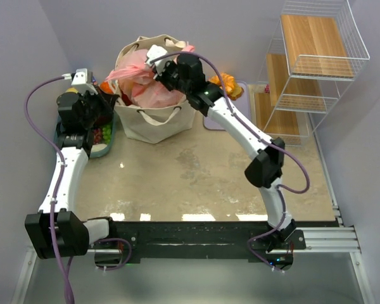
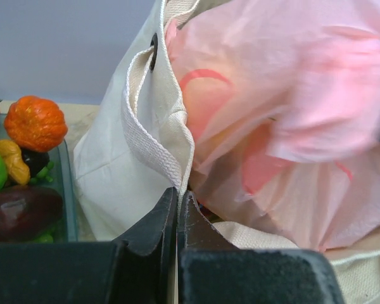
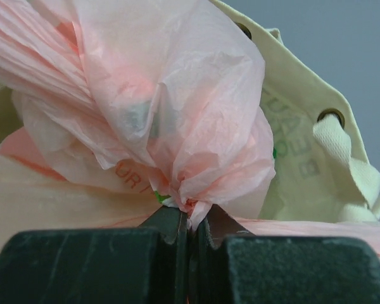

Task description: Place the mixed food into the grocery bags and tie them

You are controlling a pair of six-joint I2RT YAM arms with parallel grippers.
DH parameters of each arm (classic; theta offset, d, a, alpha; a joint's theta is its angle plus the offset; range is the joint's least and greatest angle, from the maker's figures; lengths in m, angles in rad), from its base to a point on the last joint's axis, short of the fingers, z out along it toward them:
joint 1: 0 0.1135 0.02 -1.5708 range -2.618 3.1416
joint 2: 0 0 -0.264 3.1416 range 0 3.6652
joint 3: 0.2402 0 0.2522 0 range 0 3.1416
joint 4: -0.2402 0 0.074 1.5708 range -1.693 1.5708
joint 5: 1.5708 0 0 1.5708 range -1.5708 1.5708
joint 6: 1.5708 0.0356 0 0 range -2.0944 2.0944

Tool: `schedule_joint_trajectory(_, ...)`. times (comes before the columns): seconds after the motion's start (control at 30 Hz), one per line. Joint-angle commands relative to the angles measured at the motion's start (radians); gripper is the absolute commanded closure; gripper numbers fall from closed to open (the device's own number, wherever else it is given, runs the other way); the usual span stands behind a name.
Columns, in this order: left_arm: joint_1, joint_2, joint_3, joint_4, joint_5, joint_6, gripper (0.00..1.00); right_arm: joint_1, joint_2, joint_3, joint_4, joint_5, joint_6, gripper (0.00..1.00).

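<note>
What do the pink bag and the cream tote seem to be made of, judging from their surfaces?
The pink bag looks like thin plastic film: translucent, finely crinkled, faintly glossy, gathered into tight pleats. The cream tote seems woven canvas, perhaps cotton: matte, with coarse weave visible on its webbing handle and metal-looking eyelets.

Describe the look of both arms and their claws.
The left arm and right arm are alike: white links between black joint housings, with a purple cable looping alongside each. A small green light glows on the right arm. The left claw and right claw have matte black fingers tapering to thin tips.
</note>
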Motion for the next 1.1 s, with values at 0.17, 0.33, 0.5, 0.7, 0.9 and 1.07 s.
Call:
schedule_joint_trajectory(0.17,0.009,-0.032,0.016,0.244,0.217,-0.038,1.0,0.039,0.281,0.151,-0.133,0.186,-0.093,1.0)
schedule_joint_trajectory(0.33,0.009,-0.023,0.016,0.247,0.208,-0.048,1.0,0.039,0.269,0.12,-0.114,0.227,-0.082,1.0)
schedule_joint_trajectory(0.5,0.015,-0.009,0.028,0.187,0.151,-0.028,0.93,0.04,0.154,0.122,-0.105,0.18,-0.038,0.84)
schedule_joint_trajectory(0.7,0.015,-0.035,0.034,0.135,0.081,0.027,0.36,0.039,-0.025,0.091,-0.104,0.033,0.065,0.17)
schedule_joint_trajectory(0.9,0.015,-0.095,0.025,0.08,-0.031,0.083,0.12,0.031,-0.214,0.01,-0.099,-0.014,0.187,0.01)
schedule_joint_trajectory(1.07,0.013,-0.136,0.036,0.029,-0.068,0.123,0.04,-0.101,-0.387,-0.183,-0.108,-0.024,0.474,0.01)
